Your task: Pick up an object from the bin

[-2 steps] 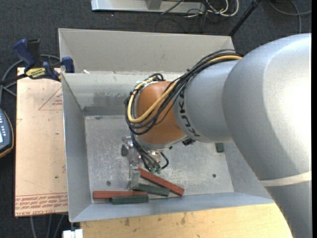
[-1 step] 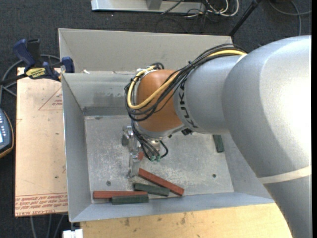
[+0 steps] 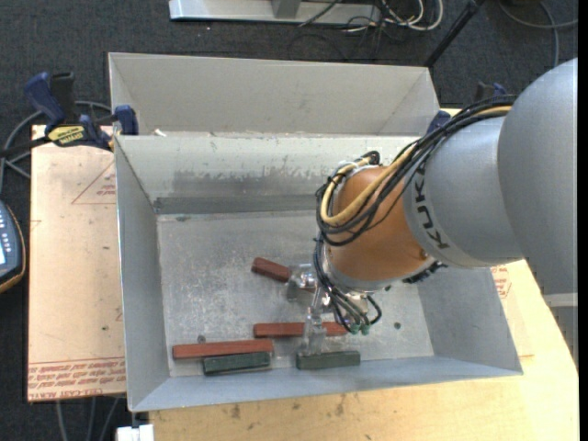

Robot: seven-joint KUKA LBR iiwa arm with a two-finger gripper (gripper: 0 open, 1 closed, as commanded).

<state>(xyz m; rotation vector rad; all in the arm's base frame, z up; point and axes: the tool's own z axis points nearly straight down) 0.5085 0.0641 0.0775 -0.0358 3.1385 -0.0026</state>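
The thick grey arm (image 3: 514,182) reaches in from the right and bends downward. Black cables (image 3: 404,168) loop over its orange wrist cover (image 3: 367,232). The hand (image 3: 312,331) hangs below, pointing down.

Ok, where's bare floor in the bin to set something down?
The floor is bare from the left wall to the short red block, back to the rear wall. Crowded along the near rim: red bars, green bars, the pincer.
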